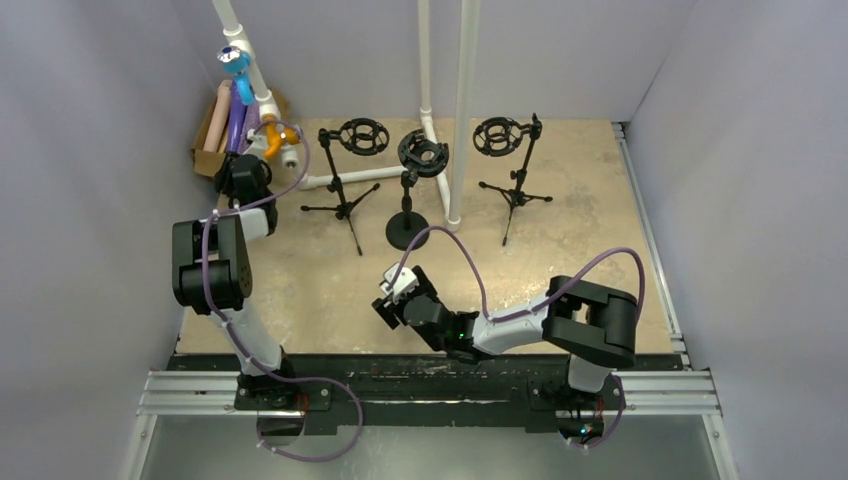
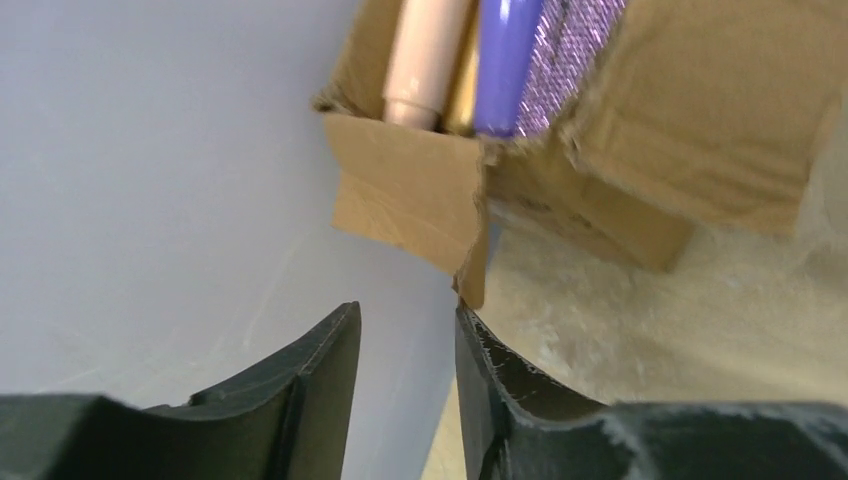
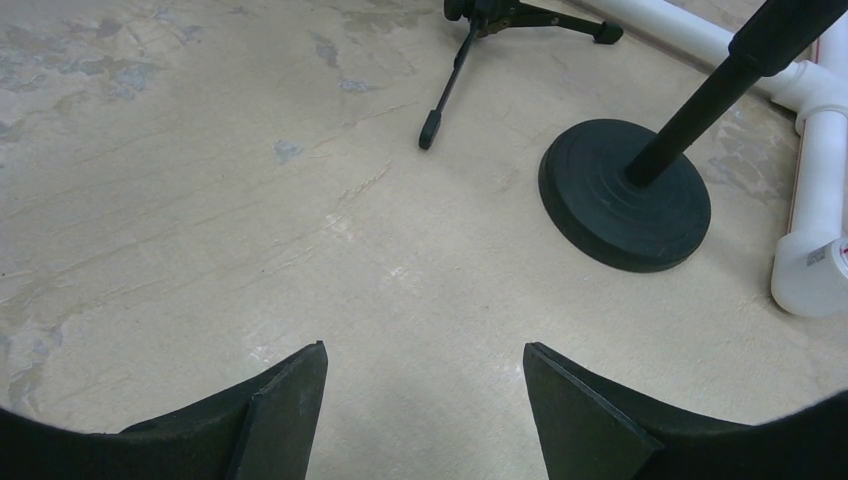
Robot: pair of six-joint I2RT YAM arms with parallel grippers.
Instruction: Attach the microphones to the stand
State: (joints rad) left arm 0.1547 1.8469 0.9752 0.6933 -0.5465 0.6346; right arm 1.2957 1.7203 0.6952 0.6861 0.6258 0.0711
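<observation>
1. The beige surface (image 1: 560, 270) carries three black stands (image 1: 408, 228) with ring mounts toward its far edge.
2. A cardboard box (image 2: 410, 190) sits at the far left corner.
3. The left hand (image 2: 405, 315) hovers at the box, narrowly parted and empty. The right hand (image 3: 425, 350), wide open and empty, hangs by the near edge's middle.
4. The microphones (image 2: 505, 60) stand in the box: peach, purple and purple glitter.
</observation>
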